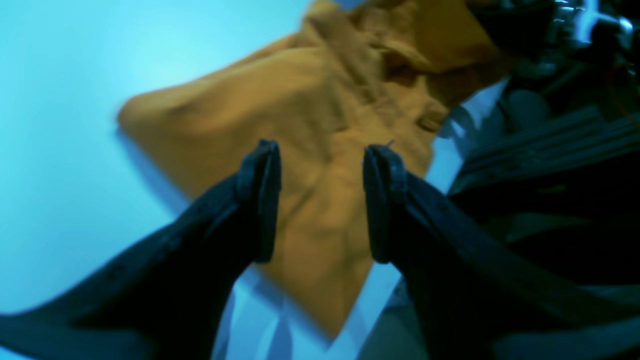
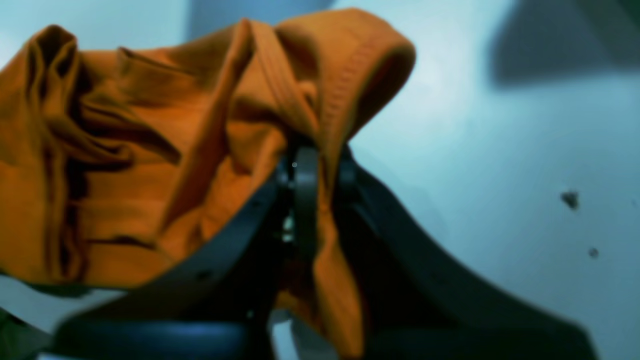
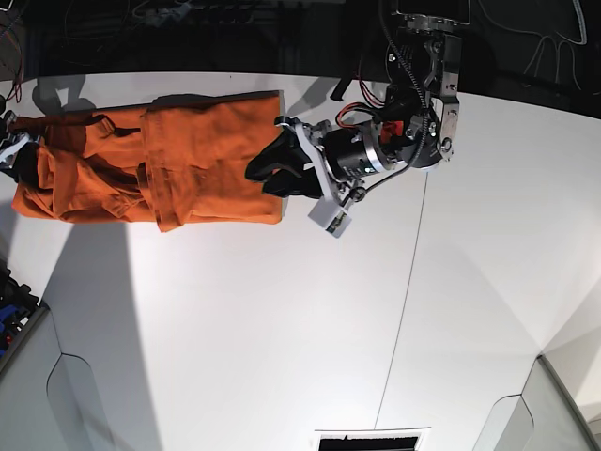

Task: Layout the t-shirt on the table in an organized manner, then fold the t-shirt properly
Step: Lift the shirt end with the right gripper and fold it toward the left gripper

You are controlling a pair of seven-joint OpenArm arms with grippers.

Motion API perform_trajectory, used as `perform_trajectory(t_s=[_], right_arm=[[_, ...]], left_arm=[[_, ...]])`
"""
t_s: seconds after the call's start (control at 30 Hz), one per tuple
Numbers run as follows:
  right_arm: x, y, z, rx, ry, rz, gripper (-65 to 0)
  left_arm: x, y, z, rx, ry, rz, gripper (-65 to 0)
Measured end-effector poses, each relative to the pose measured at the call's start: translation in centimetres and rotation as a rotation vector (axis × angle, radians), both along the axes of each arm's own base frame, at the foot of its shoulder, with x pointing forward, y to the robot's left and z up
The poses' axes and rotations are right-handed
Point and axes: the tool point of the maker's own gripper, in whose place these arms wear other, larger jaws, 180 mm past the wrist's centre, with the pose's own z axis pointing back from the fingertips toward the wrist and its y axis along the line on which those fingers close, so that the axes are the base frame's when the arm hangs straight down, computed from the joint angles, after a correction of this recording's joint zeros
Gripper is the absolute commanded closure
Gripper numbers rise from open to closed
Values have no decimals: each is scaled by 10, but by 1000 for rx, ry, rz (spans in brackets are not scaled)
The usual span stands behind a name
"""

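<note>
Now one orange t-shirt [image 3: 150, 164], one white table [image 3: 282, 329], two arms.

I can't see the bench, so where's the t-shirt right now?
In the base view the t-shirt lies bunched at the table's upper left, between the open left gripper and the right gripper, shut on it.

1. Black vent-like slot [image 3: 371, 440] at 6 o'clock in the base view.
2. Blue-and-red items [image 3: 11, 315], possibly clips, at 9 o'clock.
3. Loose cables [image 3: 188, 9] at 2 o'clock.
</note>
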Motion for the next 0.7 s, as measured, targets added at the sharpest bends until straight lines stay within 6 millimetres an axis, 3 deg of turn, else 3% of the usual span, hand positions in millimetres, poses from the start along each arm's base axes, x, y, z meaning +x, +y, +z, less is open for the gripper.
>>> perform_trajectory(t_s=[0.2,0.37,0.5,0.7], right_arm=[[24,24,25,122,-81,28,0],[19,82,38,187,-149,107,0],[6,130,42,235,-174,180,0],[-8,202,30,323,-156,278,0]], left_arm=[[-2,27,-46,110,56,35,-292],[-5,48,-67,100,98,54,-292],[-6,47,-70,80,115,60,-292],[-7,44,-69,57,122,62,-292]])
